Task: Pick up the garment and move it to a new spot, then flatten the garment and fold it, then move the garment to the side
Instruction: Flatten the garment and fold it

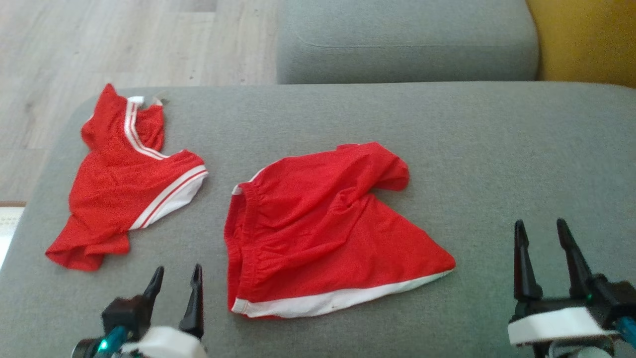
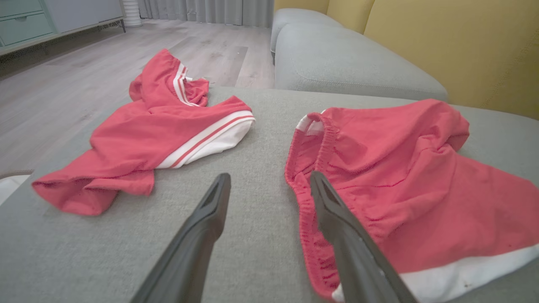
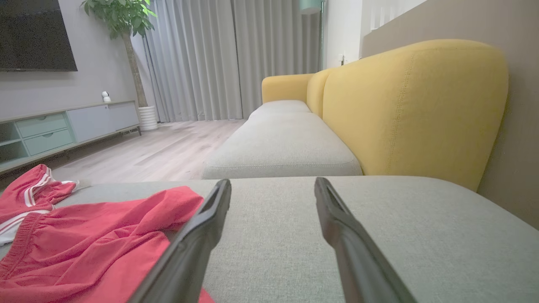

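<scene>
The garment point(image 1: 318, 228), red shorts with an elastic waistband and a white hem band, lies crumpled in the middle of the grey sofa cushion point(image 1: 497, 149); it also appears as the shorts point(image 2: 400, 176) point(image 3: 84, 248) in both wrist views. My left gripper point(image 1: 178, 270) point(image 2: 269, 176) hovers open just left of the waistband, its right finger just short of the band's edge. Off to the right of the shorts my right gripper point(image 1: 540, 223) point(image 3: 273, 182) is open above bare cushion, holding nothing.
A red top point(image 1: 124, 189) point(image 2: 160, 134) with white stripes lies rumpled near the cushion's left edge. Beyond are a second grey cushion point(image 1: 407, 40), the yellow backrest point(image 1: 586, 40) at the right, and wooden floor point(image 1: 124, 40) to the left.
</scene>
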{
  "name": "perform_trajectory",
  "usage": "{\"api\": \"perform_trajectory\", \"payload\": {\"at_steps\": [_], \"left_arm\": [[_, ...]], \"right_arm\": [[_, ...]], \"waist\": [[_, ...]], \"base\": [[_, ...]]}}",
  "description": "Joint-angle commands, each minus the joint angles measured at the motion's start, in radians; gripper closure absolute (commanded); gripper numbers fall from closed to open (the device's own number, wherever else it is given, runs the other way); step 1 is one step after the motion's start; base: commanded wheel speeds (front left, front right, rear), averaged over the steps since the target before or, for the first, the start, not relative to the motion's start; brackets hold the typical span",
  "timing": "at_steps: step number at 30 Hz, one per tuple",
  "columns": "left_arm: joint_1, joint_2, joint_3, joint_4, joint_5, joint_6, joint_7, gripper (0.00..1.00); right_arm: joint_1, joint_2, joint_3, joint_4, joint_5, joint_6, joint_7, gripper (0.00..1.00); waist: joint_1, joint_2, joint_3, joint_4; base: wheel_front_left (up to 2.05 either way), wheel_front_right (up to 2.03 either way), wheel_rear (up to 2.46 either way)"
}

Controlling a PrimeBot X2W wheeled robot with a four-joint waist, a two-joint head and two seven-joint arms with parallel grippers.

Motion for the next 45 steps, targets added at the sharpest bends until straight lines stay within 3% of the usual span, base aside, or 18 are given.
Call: {"api": "perform_trajectory", "payload": {"at_steps": [1, 9, 19, 29, 34, 38, 39, 45], "left_arm": [[-0.038, 0.02, 0.05, -0.034, 0.012, -0.007, -0.012, 0.0], [0.085, -0.045, 0.197, -0.045, 0.125, -0.178, -0.012, 0.0], [0.097, -0.136, 0.303, -0.024, 0.231, -0.305, -0.012, 0.0], [0.107, -0.192, 0.371, 0.013, 0.295, -0.368, -0.012, 0.0], [0.105, -0.197, 0.361, 0.062, 0.297, -0.381, 0.01, 0.0], [0.096, -0.183, 0.358, 0.041, 0.281, -0.365, 0.177, 0.0], [0.096, -0.183, 0.358, 0.041, 0.281, -0.365, 0.177, 0.0], [0.078, -0.157, 0.318, 0.0, 0.27, -0.377, 0.392, 0.0]], "right_arm": [[-0.009, -0.007, 0.019, -0.025, -0.005, 0.008, -0.006, 0.0], [0.028, -0.007, 0.029, 0.033, 0.014, 0.008, -0.006, 0.0], [0.017, -0.007, 0.049, 0.068, 0.01, 0.008, -0.006, 0.0], [0.01, -0.007, 0.059, 0.091, 0.02, 0.008, -0.006, 0.0], [-0.011, -0.007, 0.114, 0.123, 0.02, 0.008, 0.01, 0.0], [-0.07, -0.029, 0.217, 0.15, 0.003, 0.008, 0.186, 0.0], [-0.07, -0.029, 0.217, 0.15, 0.003, 0.008, 0.186, 0.0], [-0.189, -0.104, 0.357, 0.221, 0.019, 0.008, 0.462, 0.0]], "waist": [[0.0, 0.0, -0.007, 0.016], [0.0, 0.0, -0.013, 0.025], [0.0, 0.0, -0.006, -0.008], [0.0, 0.0, -0.012, -0.024], [0.0, 0.0, -0.016, -0.028], [0.0, 0.0, -0.008, -0.036], [0.0, 0.0, -0.008, -0.036], [0.0, 0.0, 0.016, -0.036]], "base": [[0.0, 0.0, 0.0], [0.0, 0.0, 0.0], [0.0, 0.0, 0.0], [0.0, 0.0, 0.0], [0.0, 0.0, 0.0], [0.0, 0.0, 0.0], [0.0, 0.0, 0.0], [0.0, 0.0, 0.0]]}}
